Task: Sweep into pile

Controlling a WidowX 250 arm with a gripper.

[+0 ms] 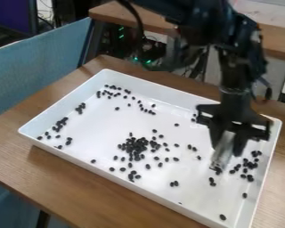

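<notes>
The black gripper hangs over the right part of the white tray, its fingers shut around a pale, upright brush-like tool. The tool's lower end is down at the tray floor, beside a few beans. Dark beans form a dense cluster near the tray's middle, with loose ones around it. More beans lie scattered just right of the tool. Other scattered beans lie along the tray's left side and near its back left corner. The arm hides part of the tray's back right edge.
The tray's raised walls surround the beans on a brown wooden table. A blue partition stands at the left. Behind are another wooden surface, cables and small green lights.
</notes>
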